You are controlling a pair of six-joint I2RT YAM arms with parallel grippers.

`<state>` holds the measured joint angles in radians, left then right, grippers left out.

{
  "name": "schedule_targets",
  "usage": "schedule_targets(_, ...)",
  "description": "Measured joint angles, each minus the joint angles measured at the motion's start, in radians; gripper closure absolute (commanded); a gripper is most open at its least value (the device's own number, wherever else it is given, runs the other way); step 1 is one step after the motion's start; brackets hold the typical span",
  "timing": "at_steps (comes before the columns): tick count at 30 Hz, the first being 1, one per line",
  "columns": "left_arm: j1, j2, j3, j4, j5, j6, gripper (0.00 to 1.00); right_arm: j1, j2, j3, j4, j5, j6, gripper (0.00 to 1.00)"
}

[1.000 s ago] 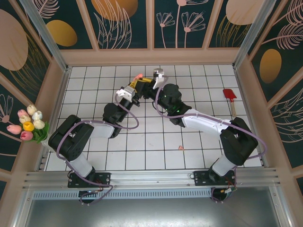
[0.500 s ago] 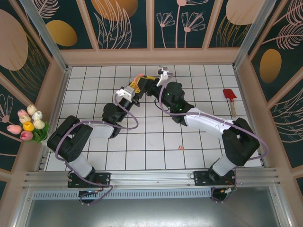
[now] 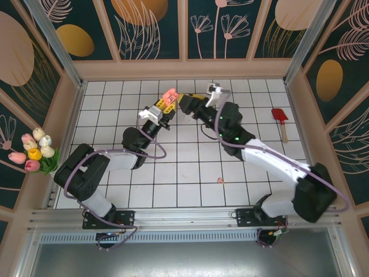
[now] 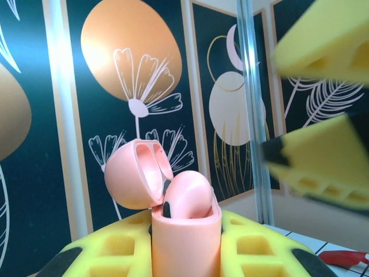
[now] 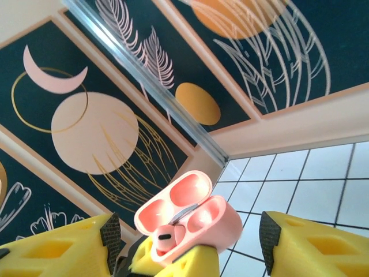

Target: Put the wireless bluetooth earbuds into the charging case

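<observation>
White square tiles with dark grout lines are laid across the counter [image 3: 190, 167], which is enclosed by dark wall panels [image 3: 150, 29] painted with orange discs, pale flowers and feathers. A bunch of tulips [image 3: 34, 151] is fixed at the left wall, and a red spatula [image 3: 279, 115] is laid near the right edge of the counter.

A salmon-pink charging case [image 4: 185, 239] is held above the far middle of the counter by the left gripper [image 3: 166, 103], whose yellow fingers are closed tightly on the two sides of the case body. The case is small, with rounded corners and a smooth matte shell, and it is held upright. Its lid [image 4: 135, 176] is hinged back and stands open, so that the paler moulded hollows on its inner face are shown. From the right wrist view, two wells can be made out in the body; in the nearer one a pink earbud [image 5: 165, 236] is seated, with a dark tip seen on it. Whether the second well is filled cannot be told.

The right gripper [image 3: 183, 99] is placed just beside the case. Its jaws are spread wide and nothing is held between them. In its own wrist view the two yellow fingers are seen on either side of the case, apart from it.

A second salmon-pink earbud [image 3: 220, 180] is lying on a tile in the near part of the counter, well apart from the case and from both grippers.
</observation>
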<state>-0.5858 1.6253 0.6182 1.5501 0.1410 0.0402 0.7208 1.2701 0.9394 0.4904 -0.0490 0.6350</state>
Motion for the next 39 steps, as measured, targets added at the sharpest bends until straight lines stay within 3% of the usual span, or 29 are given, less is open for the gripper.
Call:
schedule_targets(6,0.0,-0.011,-0.031,0.016,0.086,-0.012,1.0,-0.025,-0.24,-0.091,-0.326,0.107,0.056,0.35)
schedule_targets(11,0.0,-0.043,-0.046,0.012,0.126,-0.035,1.0,-0.018,-0.272,-0.256,-0.598,0.134,0.137,0.39)
schedule_targets(18,0.0,-0.09,-0.064,-0.021,0.154,-0.048,1.0,0.164,-0.244,-0.411,-0.902,0.179,0.287,0.4)
schedule_targets(22,0.0,-0.105,-0.074,-0.047,0.167,-0.052,1.0,0.222,-0.181,-0.405,-0.961,0.187,0.3,0.39)
schedule_targets(28,0.0,-0.113,-0.082,-0.073,0.167,-0.053,1.0,0.229,-0.093,-0.393,-1.03,0.183,0.299,0.38)
schedule_targets(39,0.0,-0.116,-0.084,-0.089,0.167,-0.053,1.0,0.184,-0.147,-0.476,-0.96,0.178,0.315,0.38)
